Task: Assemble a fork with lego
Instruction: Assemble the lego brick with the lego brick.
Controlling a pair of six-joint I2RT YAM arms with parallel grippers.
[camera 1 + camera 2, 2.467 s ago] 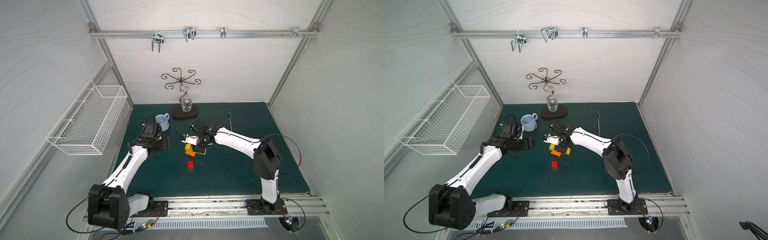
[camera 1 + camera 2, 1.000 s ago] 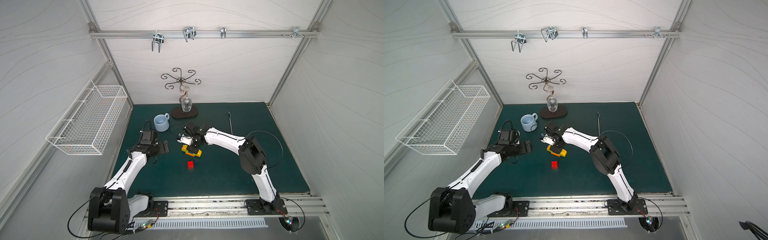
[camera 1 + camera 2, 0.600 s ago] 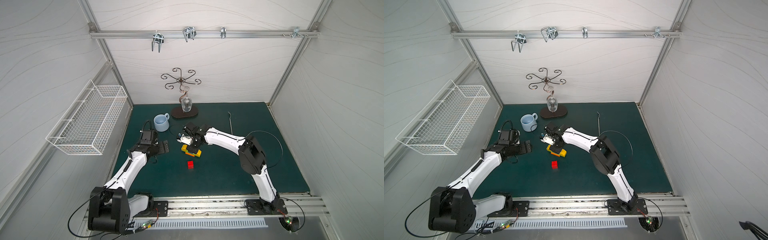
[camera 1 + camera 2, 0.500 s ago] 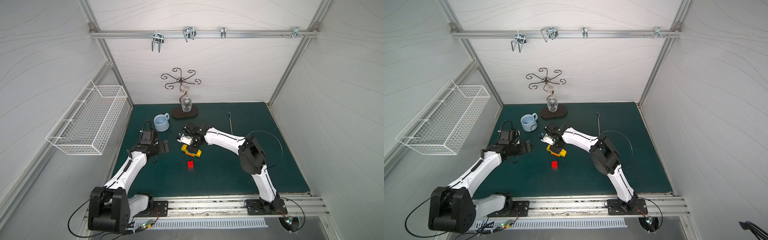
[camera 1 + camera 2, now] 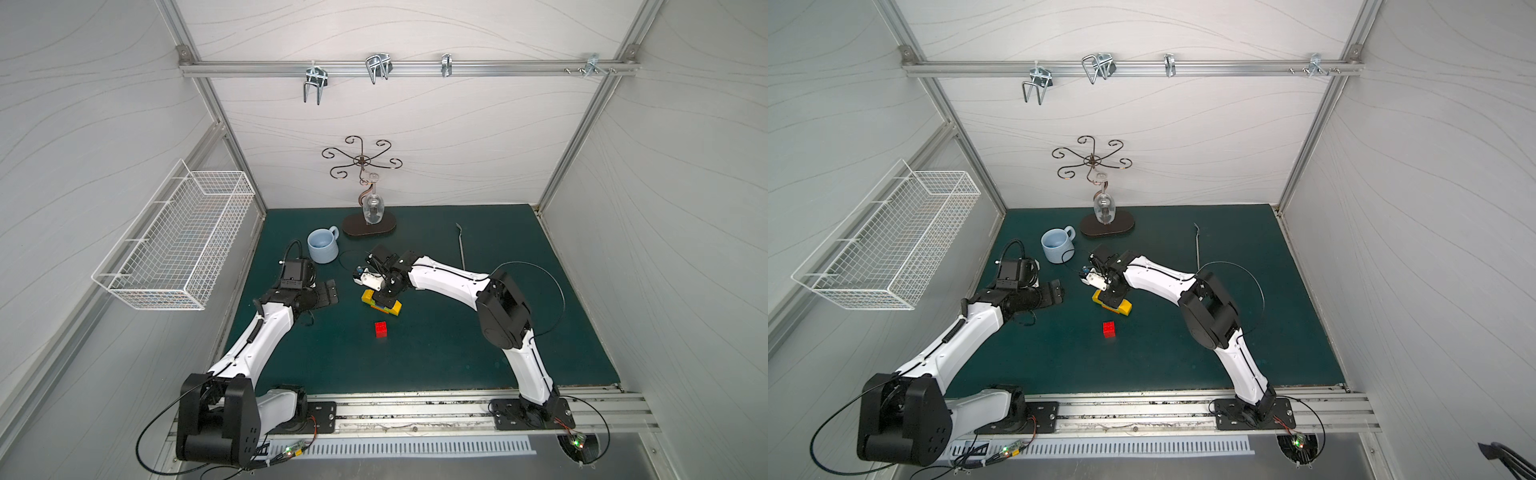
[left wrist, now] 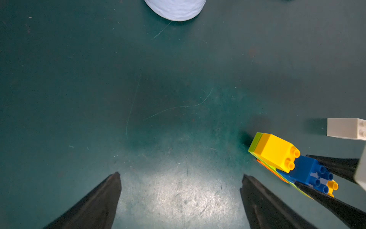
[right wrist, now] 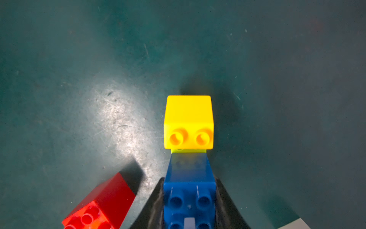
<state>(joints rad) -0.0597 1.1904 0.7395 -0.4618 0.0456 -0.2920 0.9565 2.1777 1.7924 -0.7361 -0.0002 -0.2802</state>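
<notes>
The partly built fork (image 5: 392, 308) (image 5: 1124, 307) lies on its side on the green mat: a yellow brick (image 7: 188, 113) and a blue brick (image 7: 189, 174) on a lime and orange base (image 6: 255, 144). My right gripper (image 7: 189, 179) (image 5: 384, 297) is shut on the blue brick, one finger on each side. A loose red brick (image 5: 381, 329) (image 7: 103, 206) lies just in front of it. A white brick (image 6: 345, 128) lies behind the fork. My left gripper (image 6: 181, 175) (image 5: 330, 293) stands open over bare mat to the fork's left, holding nothing.
A light blue mug (image 5: 321, 247) (image 6: 175, 10) stands behind the left gripper. A glass hangs on a dark stand (image 5: 369, 224) at the back. A thin metal fork (image 5: 460, 245) lies at the back right. A wire basket (image 5: 178, 245) hangs on the left wall.
Since the earliest frames the right arm's elbow has swung left and the gripper with the bricks has shifted slightly left. Over the last second the arms have hardly moved, but the bricks have shifted slightly.
</notes>
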